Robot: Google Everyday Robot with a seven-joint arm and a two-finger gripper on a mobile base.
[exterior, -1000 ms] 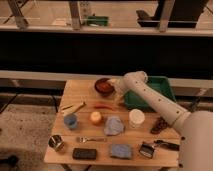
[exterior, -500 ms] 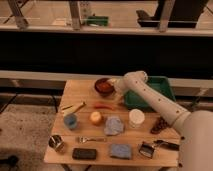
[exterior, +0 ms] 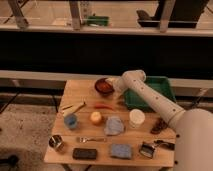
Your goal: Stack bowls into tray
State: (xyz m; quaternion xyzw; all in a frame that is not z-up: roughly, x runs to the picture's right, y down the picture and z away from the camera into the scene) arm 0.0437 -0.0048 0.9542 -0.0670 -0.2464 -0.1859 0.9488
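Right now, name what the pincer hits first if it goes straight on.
The pincer, at the table's far side beside the green tray, points at the red bowl next to it. That bowl's rim likely comes first; depth is unclear, so it may already touch.

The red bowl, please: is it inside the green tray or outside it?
Outside: the red bowl sits on the table beside the tray, with the gripper at its rim.
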